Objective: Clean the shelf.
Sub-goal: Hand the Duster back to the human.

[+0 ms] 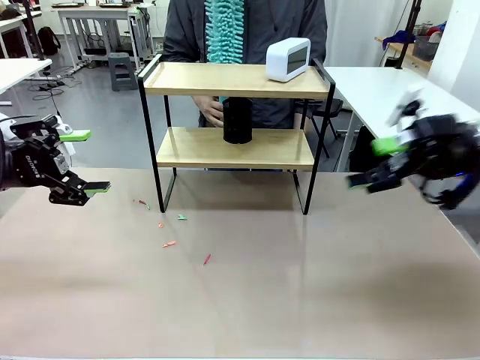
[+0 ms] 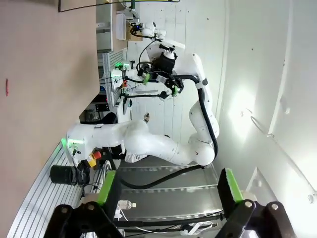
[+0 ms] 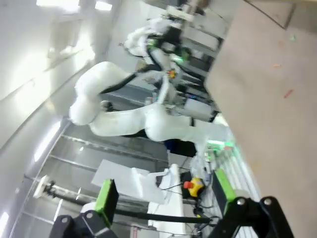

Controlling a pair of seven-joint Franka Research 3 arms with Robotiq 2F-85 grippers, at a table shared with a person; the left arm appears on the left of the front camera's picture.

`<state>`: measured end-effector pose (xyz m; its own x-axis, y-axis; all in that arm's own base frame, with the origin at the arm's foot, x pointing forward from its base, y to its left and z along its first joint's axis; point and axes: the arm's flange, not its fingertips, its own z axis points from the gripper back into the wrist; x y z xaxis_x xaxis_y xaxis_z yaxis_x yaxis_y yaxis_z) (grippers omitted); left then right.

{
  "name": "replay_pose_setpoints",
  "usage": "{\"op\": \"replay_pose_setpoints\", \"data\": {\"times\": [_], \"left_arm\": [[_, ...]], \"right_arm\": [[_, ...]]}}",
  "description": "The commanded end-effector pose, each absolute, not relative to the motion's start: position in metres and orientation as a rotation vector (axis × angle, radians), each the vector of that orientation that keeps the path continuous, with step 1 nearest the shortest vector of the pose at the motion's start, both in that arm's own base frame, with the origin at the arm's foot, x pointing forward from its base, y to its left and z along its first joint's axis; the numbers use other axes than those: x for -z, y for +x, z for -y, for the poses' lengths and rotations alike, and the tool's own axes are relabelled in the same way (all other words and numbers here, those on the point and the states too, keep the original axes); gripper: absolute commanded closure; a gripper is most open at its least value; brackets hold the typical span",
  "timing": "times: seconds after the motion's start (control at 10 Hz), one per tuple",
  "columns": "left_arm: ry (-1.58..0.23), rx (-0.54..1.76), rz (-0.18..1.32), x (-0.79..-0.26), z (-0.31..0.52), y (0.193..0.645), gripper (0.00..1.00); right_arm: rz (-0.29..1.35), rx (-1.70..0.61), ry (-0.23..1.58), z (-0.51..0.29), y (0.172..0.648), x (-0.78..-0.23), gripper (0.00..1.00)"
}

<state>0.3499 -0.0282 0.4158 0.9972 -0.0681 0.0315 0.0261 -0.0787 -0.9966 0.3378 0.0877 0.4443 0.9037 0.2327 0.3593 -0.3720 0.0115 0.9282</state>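
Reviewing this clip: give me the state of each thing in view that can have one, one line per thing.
Two-tier wooden shelf with black metal frame: upright on the table.
White digital clock: standing on the top board.
Black cylinder: upright on the lower board.
Teal fluffy duster: held upright by the person behind the top board.
Small coloured scraps: scattered on the tabletop.
Left gripper: open, empty.
Right gripper: open, empty.

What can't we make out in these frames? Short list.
- Right gripper, front view: motion blur smears the fingers and wrist.
- Person's hand, front view: partly behind the shelf and the black cylinder.
- Scraps on the table, front view: too small to identify.
- Teal duster, front view: top cut off by the frame edge.
- Left gripper, left wrist view: open, nothing between the fingers.
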Motion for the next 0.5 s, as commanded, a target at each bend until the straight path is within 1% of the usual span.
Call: {"op": "replay_pose_setpoints", "data": {"times": [0.0,0.4], "left_arm": [[-1.660,0.081,-0.037,-0.4160,0.0346,0.3513,0.00],[-1.660,0.081,-0.037,-0.4160,0.0346,0.3513,0.00]], "right_arm": [[0.132,-0.496,1.566,-0.0673,0.3277,-0.4620,0.00],[0.132,-0.496,1.566,-0.0673,0.3277,-0.4620,0.00]]}}
